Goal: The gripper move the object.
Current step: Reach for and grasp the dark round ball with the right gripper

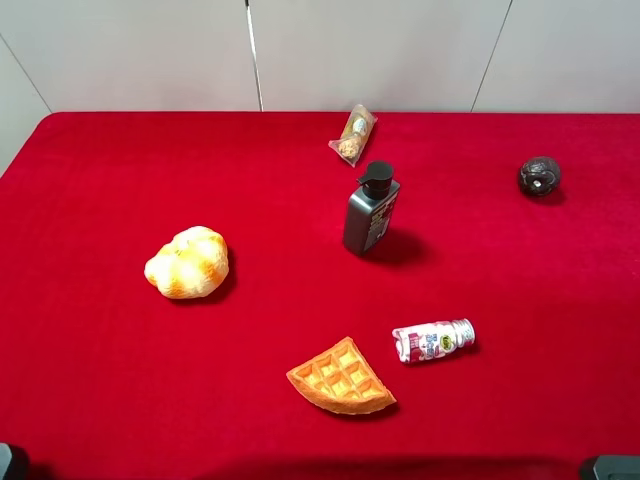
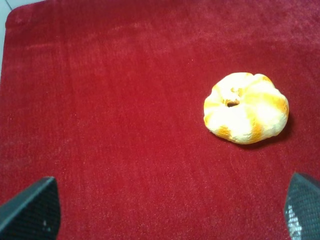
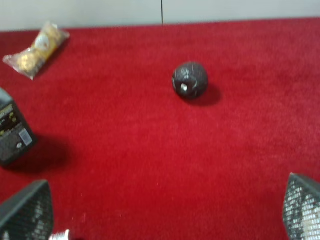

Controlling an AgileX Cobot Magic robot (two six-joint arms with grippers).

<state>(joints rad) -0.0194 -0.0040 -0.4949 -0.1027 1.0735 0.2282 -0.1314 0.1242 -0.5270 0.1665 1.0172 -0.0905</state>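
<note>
Dark and rough-skinned, the object (image 1: 539, 176) sits at the far right of the red table (image 1: 100, 330), straight ahead of the right gripper (image 3: 165, 215), whose jaws stand wide apart. The left gripper (image 2: 167, 207), jaws also apart, faces the bread roll (image 2: 246, 108); the right gripper is nearer the dark object.

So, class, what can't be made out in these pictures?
Dark grey upright pump bottle: cut off by the right wrist view's edge.
Small white lying drink bottle: label print too small, exterior high view.
Black left gripper: only tips show, left wrist view; edge cuts the rest.
</note>
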